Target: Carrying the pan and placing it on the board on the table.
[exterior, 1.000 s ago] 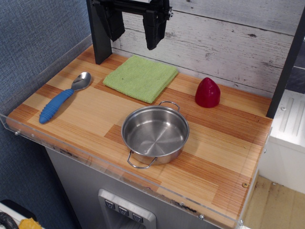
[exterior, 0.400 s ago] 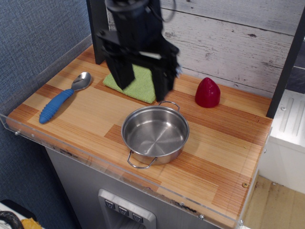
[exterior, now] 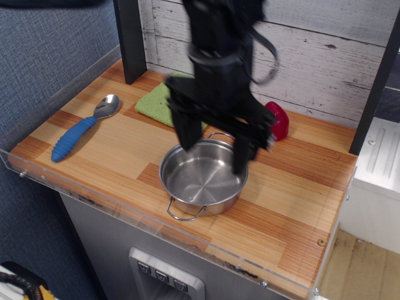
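The pan (exterior: 200,181), a small shiny steel pot with two wire loop handles, sits on the table (exterior: 294,206) near the front middle. My gripper (exterior: 214,155) hangs open just above the pan's far rim, one finger (exterior: 186,134) over the left rim and the other over the right rim. It holds nothing. The board (exterior: 155,102), a light-green cloth pad, lies behind the pan toward the back wall, largely hidden by my arm.
A blue-handled spoon (exterior: 81,128) lies at the left of the table. A red rounded object (exterior: 279,120) stands at the back right, partly behind my arm. A black post (exterior: 130,37) stands at the back left. A clear acrylic rim (exterior: 94,194) edges the front.
My gripper has come down and forward from above the green board to just over the pan, staying open. The pan, spoon and board have not moved.
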Controlling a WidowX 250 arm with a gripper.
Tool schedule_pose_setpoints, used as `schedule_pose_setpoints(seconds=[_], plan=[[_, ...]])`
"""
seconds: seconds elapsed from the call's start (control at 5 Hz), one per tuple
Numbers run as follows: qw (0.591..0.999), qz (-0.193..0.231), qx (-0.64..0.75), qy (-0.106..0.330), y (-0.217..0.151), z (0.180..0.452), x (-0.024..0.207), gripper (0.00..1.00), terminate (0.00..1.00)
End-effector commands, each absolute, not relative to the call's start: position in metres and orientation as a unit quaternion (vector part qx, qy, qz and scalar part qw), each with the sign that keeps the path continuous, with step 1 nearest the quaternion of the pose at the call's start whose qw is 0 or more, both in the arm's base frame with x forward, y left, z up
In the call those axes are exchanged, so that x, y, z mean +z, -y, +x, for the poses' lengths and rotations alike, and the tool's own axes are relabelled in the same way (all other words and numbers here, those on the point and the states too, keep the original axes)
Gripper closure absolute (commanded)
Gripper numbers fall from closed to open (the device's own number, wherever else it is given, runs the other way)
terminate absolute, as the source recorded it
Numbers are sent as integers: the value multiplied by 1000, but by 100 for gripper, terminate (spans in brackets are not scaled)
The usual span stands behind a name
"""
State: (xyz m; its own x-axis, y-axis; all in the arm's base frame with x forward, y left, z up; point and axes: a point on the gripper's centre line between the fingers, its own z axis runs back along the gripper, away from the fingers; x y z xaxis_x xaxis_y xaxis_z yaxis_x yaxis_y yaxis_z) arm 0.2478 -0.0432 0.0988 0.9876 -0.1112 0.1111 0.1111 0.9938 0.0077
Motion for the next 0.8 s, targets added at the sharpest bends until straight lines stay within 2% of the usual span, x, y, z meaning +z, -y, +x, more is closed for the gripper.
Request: schedule_pose_setpoints(seconds=[0.0,0.4,0.6], plan=[[996,30,-57,69,59,264,62,0,0],[992,51,-69,87,50,267,37,0,0],[995,28,-64,75,45,269,21,0,0]])
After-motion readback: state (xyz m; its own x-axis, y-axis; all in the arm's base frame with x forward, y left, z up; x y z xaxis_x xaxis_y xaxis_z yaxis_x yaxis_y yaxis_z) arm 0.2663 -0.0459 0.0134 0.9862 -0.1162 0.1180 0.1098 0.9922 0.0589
